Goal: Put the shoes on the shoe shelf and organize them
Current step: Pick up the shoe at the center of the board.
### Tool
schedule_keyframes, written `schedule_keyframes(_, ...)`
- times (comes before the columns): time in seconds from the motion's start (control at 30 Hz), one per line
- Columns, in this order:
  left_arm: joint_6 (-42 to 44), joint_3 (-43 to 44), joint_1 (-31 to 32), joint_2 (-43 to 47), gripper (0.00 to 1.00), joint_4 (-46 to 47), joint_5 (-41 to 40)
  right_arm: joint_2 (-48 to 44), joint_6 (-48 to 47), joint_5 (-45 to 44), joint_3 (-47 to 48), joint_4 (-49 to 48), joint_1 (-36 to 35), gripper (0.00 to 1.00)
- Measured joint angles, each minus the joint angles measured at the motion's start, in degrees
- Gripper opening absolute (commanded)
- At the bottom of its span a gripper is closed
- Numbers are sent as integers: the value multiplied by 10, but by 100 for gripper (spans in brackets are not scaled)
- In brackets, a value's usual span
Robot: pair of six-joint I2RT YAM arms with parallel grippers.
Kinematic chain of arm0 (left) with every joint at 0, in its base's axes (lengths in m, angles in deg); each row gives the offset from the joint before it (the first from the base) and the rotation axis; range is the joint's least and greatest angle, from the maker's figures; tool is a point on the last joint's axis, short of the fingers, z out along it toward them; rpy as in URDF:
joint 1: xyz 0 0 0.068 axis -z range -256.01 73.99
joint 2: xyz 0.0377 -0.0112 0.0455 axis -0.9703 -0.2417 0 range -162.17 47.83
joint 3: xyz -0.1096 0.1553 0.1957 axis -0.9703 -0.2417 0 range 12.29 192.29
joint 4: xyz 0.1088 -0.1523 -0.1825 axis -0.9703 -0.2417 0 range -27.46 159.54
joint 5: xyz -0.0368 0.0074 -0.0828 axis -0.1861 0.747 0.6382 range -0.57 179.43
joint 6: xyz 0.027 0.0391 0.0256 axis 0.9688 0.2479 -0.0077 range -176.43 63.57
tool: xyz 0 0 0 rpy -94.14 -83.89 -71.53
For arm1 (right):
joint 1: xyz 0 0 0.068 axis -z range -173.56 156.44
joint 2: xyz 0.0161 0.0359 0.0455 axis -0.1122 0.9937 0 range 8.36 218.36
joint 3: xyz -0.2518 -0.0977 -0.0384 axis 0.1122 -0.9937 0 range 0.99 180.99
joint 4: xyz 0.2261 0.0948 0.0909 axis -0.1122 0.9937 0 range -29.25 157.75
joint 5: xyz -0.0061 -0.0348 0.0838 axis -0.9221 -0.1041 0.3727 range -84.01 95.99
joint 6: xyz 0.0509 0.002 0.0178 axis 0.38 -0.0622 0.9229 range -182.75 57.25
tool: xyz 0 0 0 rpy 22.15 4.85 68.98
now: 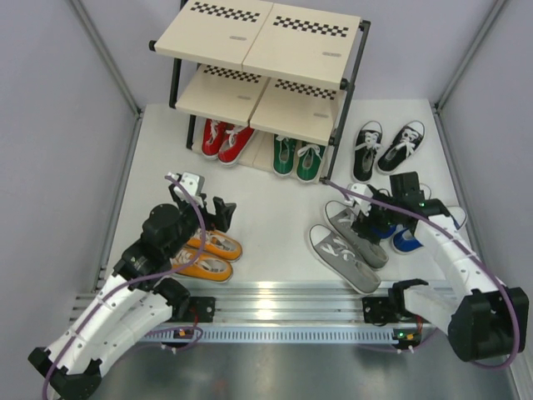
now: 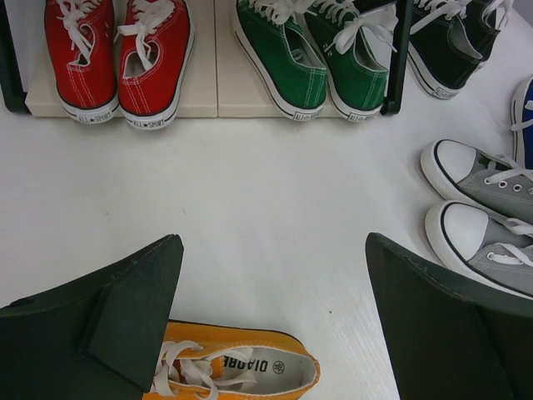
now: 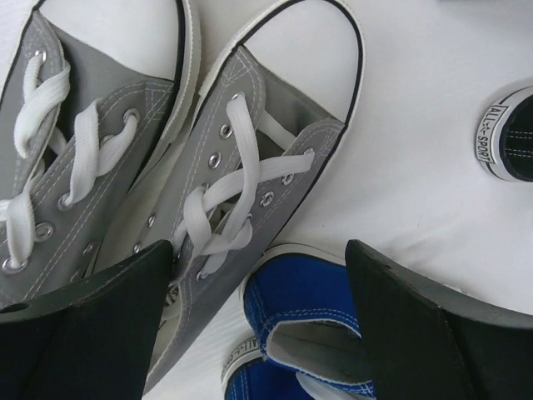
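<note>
The shoe shelf (image 1: 250, 37) stands at the back. Its bottom tier holds the red pair (image 1: 225, 140) and the green pair (image 1: 297, 157). The black pair (image 1: 387, 148) lies on the table right of the shelf. My left gripper (image 1: 202, 208) is open and empty, above the heel end of an orange shoe (image 2: 241, 371) of the orange pair (image 1: 204, 254). My right gripper (image 1: 368, 218) is open, with the side of a grey shoe (image 3: 308, 304) between its jaws. My right arm partly hides the blue pair (image 1: 408, 237).
The shelf's two upper tiers hold no shoes. In the left wrist view the red pair (image 2: 117, 58) and green pair (image 2: 312, 58) sit on the bottom panel (image 2: 208, 92), with the grey toes (image 2: 491, 217) at right. Grey walls close in both sides.
</note>
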Motion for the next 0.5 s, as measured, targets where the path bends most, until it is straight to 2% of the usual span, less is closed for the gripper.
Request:
schedule_keyframes(0.23, 3, 0, 0, 2, 96, -4, 0, 19, 24, -42, -14, -30, -28, 83)
schedule_keyframes(0.37, 3, 0, 0, 6, 96, -8, 0, 50, 39, -49, -14, -39, -38, 70)
schedule_keyframes(0.47, 3, 0, 0, 7, 96, -11, 0, 91, 56, -57, -14, -44, -56, 37)
schedule_keyframes(0.5, 3, 0, 0, 8, 96, -12, 0, 103, 63, -58, -14, -43, -61, 16)
